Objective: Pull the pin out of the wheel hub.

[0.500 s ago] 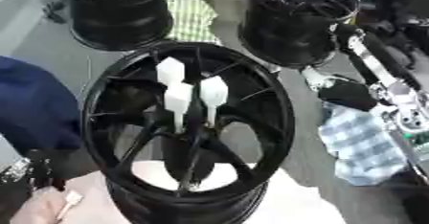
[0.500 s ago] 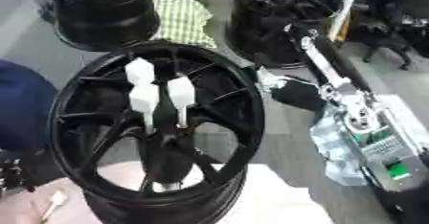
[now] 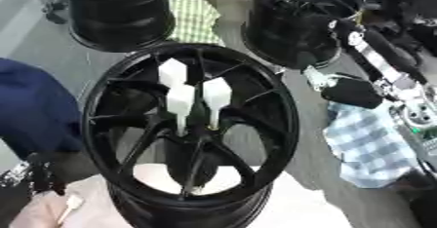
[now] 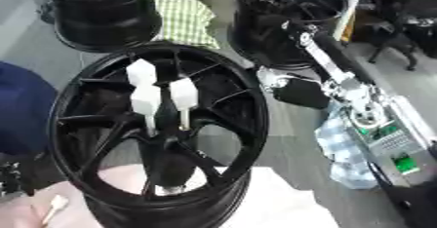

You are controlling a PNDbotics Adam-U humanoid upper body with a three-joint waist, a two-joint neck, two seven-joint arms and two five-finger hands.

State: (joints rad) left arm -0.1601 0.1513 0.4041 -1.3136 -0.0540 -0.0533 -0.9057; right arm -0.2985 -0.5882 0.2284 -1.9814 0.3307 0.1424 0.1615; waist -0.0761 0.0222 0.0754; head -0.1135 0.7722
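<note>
At the wheel hub's [image 3: 192,134] centre, 3 white pins [image 3: 216,94] stand unmoved since a moment ago; the right robot hand [image 4: 294,91] hangs beside the rim, fingers unreadable.

I saw two more black spoked wheel rims [image 3: 119,12] [image 4: 290,22] behind, a green checked cloth [image 4: 184,20] between them, a blue-and-white checked cloth [image 3: 371,146] at right

We find no readable text, label, brand, number or sign anywhere in either eye view; nothing on any surface resolves into letters or digits.
</note>
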